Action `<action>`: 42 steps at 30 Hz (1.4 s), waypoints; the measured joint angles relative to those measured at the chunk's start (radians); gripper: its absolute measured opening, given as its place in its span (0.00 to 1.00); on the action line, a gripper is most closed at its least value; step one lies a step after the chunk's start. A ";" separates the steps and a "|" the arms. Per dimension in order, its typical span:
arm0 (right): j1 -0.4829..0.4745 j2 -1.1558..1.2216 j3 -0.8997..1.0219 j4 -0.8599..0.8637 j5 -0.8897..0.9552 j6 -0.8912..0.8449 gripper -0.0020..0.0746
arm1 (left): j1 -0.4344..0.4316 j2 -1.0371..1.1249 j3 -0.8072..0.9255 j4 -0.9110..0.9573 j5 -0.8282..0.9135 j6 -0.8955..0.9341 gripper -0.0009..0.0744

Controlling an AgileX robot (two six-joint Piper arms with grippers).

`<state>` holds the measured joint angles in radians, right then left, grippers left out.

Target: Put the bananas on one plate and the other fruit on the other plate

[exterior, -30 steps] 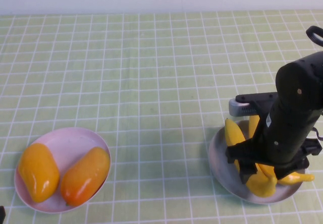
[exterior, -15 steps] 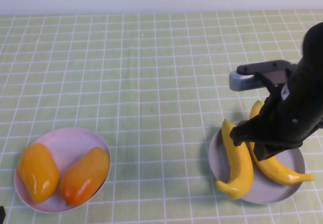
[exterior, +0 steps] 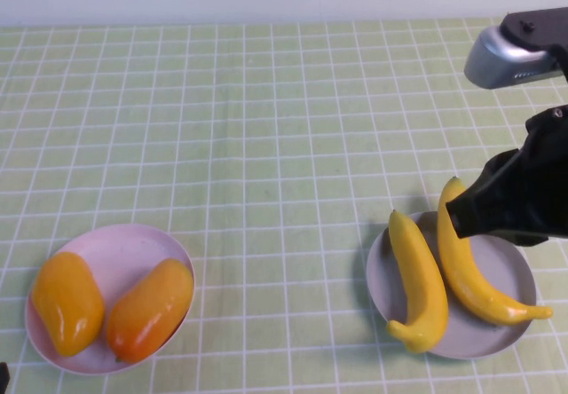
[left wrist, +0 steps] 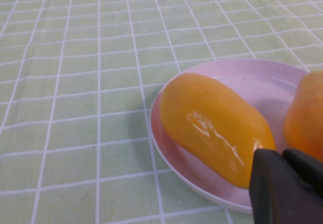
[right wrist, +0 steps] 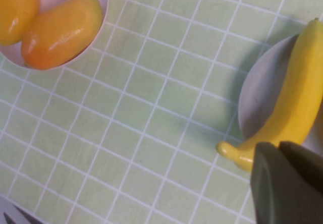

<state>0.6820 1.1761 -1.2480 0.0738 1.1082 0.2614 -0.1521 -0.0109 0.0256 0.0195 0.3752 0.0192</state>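
High view: you are looking down at a table covered in a pale green cloth with a white grid (exterior: 266, 128). At about 8 o'clock sits a round, shallow, pale pink-lilac plate (exterior: 133, 245). Two plump, glossy mango-like fruits lie on it side by side and touching: a yellow-orange oval (exterior: 67, 303) on the outer side, and an oval that deepens to orange-red at its near end (exterior: 149, 310) on the inner side.

At about 4 o'clock sits a round, shallow, grey-blue plate (exterior: 508, 274). Two long, curved, glossy yellow bananas rest on it. One banana (exterior: 419, 280) lies along the plate's 9 o'clock edge, with its near end hanging over the rim. The other banana (exterior: 472, 268) lies just beside it toward the plate's middle; its far tip passes the rim at 12 o'clock and its near tip points to 4 o'clock.

Your right gripper (exterior: 510, 203) is a black mass at about 3 o'clock, raised above the far side of the grey-blue plate and holding nothing; I cannot tell how far its fingers are parted. A grey and black arm segment (exterior: 515, 52) shows near 2 o'clock.

Left wrist view: your left gripper (left wrist: 287, 186) is parked low just beside the pink-lilac plate's (left wrist: 242, 82) rim, close to the yellow-orange oval (left wrist: 214, 125). Its two dark fingertips sit pressed together with no gap, and it grips nothing.
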 joint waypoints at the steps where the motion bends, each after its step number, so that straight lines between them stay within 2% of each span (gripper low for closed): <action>1: 0.000 -0.003 0.000 0.000 -0.002 -0.006 0.01 | 0.000 0.000 0.000 0.000 0.000 0.000 0.01; 6: 0.002 -0.004 0.000 -0.008 -0.027 -0.098 0.01 | 0.000 0.000 0.000 0.000 0.000 0.000 0.01; 12: 0.002 -0.004 0.004 -0.050 -0.067 -0.127 0.01 | 0.000 0.000 0.000 0.000 0.000 0.000 0.01; 16: -0.031 -0.022 0.075 -0.083 -0.156 -0.152 0.01 | 0.000 0.000 0.000 0.000 0.000 0.000 0.01; 21: -0.176 -0.139 0.328 -0.091 -0.406 -0.284 0.01 | 0.000 0.000 0.000 0.000 0.000 0.000 0.01; 28: -0.440 -0.417 0.805 -0.091 -0.812 -0.313 0.01 | 0.000 0.000 0.000 0.000 0.000 0.000 0.01; 35: -0.620 -0.768 1.095 -0.085 -0.946 -0.313 0.01 | 0.000 0.000 0.000 0.000 0.000 0.000 0.01; 42: -0.653 -1.084 1.243 -0.085 -0.949 -0.313 0.01 | 0.000 0.000 0.000 0.000 0.000 0.000 0.01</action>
<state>0.0285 0.0923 -0.0054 -0.0107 0.1592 -0.0516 -0.1521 -0.0109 0.0256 0.0195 0.3752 0.0192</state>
